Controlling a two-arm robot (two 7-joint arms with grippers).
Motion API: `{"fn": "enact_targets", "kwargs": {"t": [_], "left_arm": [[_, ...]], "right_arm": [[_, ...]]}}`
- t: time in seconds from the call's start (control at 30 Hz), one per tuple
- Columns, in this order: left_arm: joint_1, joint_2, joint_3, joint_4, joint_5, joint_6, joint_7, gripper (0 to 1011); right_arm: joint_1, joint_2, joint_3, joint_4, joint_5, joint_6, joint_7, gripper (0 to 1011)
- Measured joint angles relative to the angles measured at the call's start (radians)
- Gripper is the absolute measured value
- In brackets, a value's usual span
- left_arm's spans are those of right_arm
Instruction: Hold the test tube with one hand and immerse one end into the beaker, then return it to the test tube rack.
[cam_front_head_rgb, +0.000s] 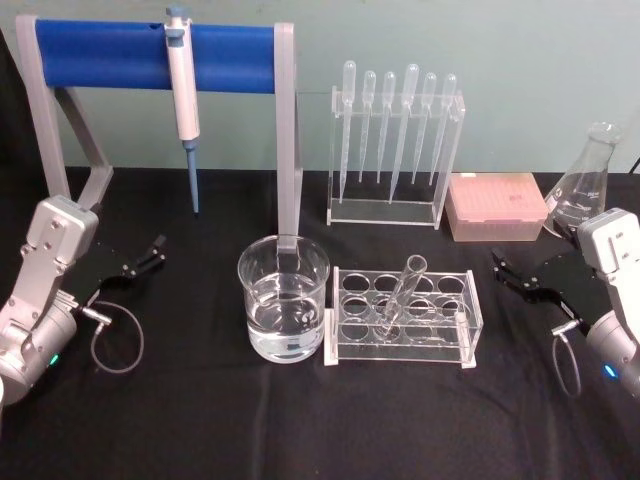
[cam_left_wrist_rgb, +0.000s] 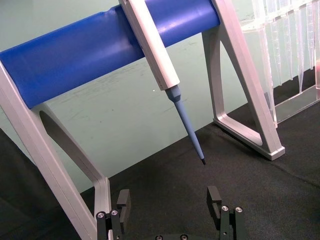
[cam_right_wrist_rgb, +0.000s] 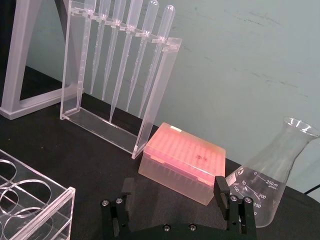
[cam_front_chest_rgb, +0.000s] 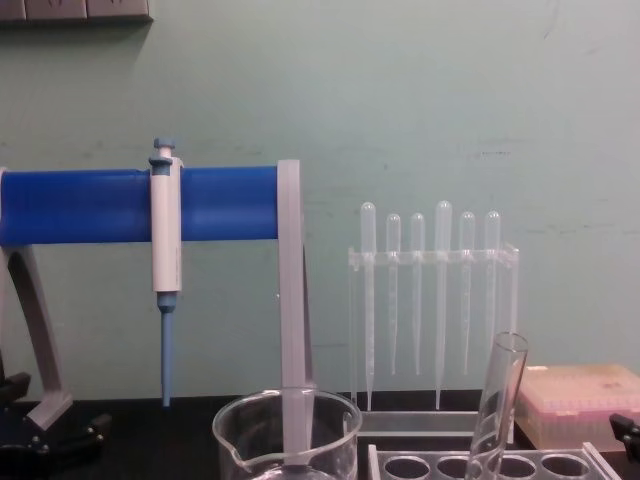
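The clear glass test tube (cam_front_head_rgb: 400, 293) leans tilted in a hole of the clear rack (cam_front_head_rgb: 455, 345) at table centre; its open rim rises in the chest view too, as the test tube (cam_front_chest_rgb: 498, 400). The beaker (cam_front_head_rgb: 284, 298), part full of clear liquid, stands just left of the rack, and its flared rim shows as the beaker (cam_front_chest_rgb: 288, 425). My left gripper (cam_front_head_rgb: 148, 256) rests open at the left of the table, well clear of both; the left gripper (cam_left_wrist_rgb: 170, 200) holds nothing. My right gripper (cam_front_head_rgb: 508, 275) sits open at the right; the right gripper (cam_right_wrist_rgb: 172, 200) is bare.
A blue-barred stand (cam_front_head_rgb: 150, 55) carries a white-and-blue pipettor (cam_front_head_rgb: 184, 105) at the back left. A clear rack of plastic pipettes (cam_front_head_rgb: 395, 150) stands behind the tube rack. A pink tip box (cam_front_head_rgb: 496, 206) and a conical flask (cam_front_head_rgb: 585, 185) sit at the back right.
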Motion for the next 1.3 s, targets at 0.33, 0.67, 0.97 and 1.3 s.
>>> {"fn": "enact_targets", "kwargs": {"t": [0.33, 0.67, 0.97, 1.3], "left_arm": [[0.000, 0.000, 0.000, 0.000, 0.000, 0.000, 0.000, 1000], [0.000, 0.000, 0.000, 0.000, 0.000, 0.000, 0.000, 1000], [0.000, 0.000, 0.000, 0.000, 0.000, 0.000, 0.000, 1000], [0.000, 0.000, 0.000, 0.000, 0.000, 0.000, 0.000, 1000]], "right_arm": [[0.000, 0.000, 0.000, 0.000, 0.000, 0.000, 0.000, 1003], [0.000, 0.000, 0.000, 0.000, 0.000, 0.000, 0.000, 1003], [0.000, 0.000, 0.000, 0.000, 0.000, 0.000, 0.000, 1002], [0.003, -0.001, 0.023, -0.026, -0.008, -0.037, 0.015, 1003]]}}
